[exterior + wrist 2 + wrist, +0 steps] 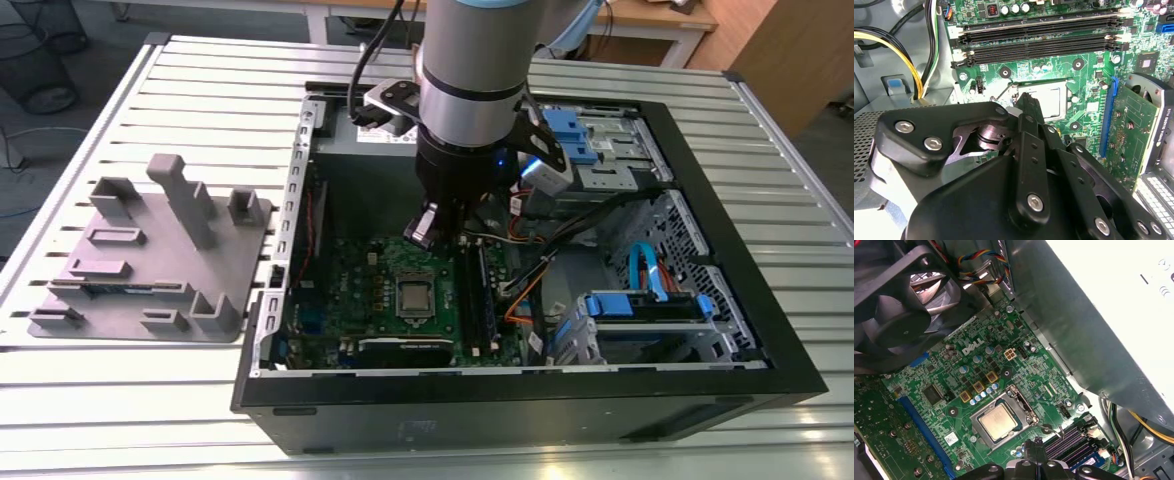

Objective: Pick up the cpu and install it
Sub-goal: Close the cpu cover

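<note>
I see the cpu [997, 421] seated flat in the motherboard socket [1026, 409], my hand [1035, 449] just above; fingers pressed together, empty. It's light, stiff, fragile: edges only.

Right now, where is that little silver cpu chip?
The cpu sits in its socket on the green motherboard, beside the black memory slots. In the exterior view it lies just below the end effector.

The computer case [694, 370] lies open on the slatted table [134, 400], with the motherboard [347, 290] inside it. The cpu [415, 296] sits in the socket on that motherboard, under the gripper [441, 235]. The fixture plate [147, 270] rests on the table beyond the case's wall, toward the exterior view's left.
</note>
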`<state>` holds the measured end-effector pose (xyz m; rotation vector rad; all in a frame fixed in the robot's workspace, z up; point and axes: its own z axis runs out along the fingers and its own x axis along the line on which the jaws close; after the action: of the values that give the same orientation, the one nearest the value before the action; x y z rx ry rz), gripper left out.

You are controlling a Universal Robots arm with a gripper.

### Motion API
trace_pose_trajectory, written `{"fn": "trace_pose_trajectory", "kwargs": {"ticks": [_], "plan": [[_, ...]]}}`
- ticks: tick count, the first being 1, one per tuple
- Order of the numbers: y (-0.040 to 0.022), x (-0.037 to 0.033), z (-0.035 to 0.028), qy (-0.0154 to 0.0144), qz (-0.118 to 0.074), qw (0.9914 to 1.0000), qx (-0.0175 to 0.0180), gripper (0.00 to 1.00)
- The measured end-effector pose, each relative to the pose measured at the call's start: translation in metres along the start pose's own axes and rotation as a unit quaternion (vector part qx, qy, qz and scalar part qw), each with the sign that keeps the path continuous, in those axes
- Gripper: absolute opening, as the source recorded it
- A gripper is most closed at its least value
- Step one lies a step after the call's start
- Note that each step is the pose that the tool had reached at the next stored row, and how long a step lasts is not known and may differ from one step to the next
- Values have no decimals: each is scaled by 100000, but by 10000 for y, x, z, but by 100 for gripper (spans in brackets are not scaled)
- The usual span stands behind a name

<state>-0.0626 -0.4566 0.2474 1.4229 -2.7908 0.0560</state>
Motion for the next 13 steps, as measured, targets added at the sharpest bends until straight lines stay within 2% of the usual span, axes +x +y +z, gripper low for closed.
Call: {"fn": "trace_pose_trajectory", "kwargs": {"ticks": [13], "plan": [[0,0,0,75,-3,100000,53,11]]}}
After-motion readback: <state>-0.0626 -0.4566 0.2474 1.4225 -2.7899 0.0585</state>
